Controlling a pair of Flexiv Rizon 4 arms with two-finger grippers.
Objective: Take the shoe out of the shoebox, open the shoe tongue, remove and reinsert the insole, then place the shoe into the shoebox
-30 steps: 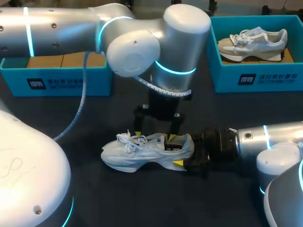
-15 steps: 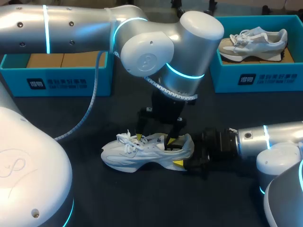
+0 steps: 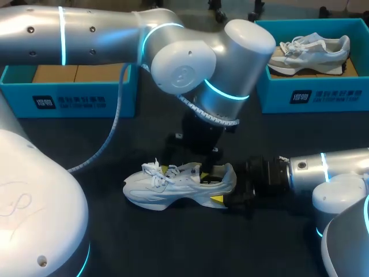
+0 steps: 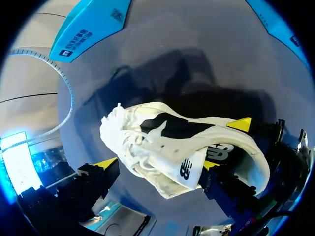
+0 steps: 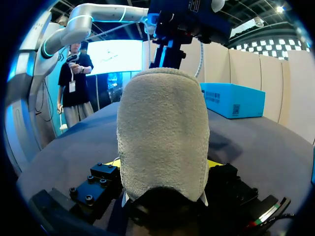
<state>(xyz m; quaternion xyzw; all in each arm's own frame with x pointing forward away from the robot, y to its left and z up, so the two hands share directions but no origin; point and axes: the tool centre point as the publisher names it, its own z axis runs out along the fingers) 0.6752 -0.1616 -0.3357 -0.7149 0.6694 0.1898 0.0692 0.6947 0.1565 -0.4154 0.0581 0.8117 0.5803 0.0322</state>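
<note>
A white sneaker point(image 3: 173, 186) lies on its sole on the dark table, toe to the left. My right gripper point(image 3: 222, 187) comes in low from the right and is shut on the shoe's heel point(image 5: 162, 137), one yellow fingertip point(image 3: 217, 199) showing on the near side. My left gripper point(image 3: 185, 168) hangs straight down over the shoe's opening, open. In the left wrist view its fingers point(image 4: 106, 163) stand on either side of the sneaker's tongue, at the laces and collar. The dark inside of the shoe shows ahead of the left gripper point(image 4: 158, 163).
A blue shoebox point(image 3: 69, 101) with a brown cardboard lining stands at the back left. A second blue shoebox point(image 3: 311, 95) at the back right holds another pale sneaker point(image 3: 308, 52). My left arm's big elbow hangs over the middle of the table.
My left arm has come down and shifted slightly right, lowering its open gripper around the shoe's tongue. The shoe and the right gripper have stayed put.
</note>
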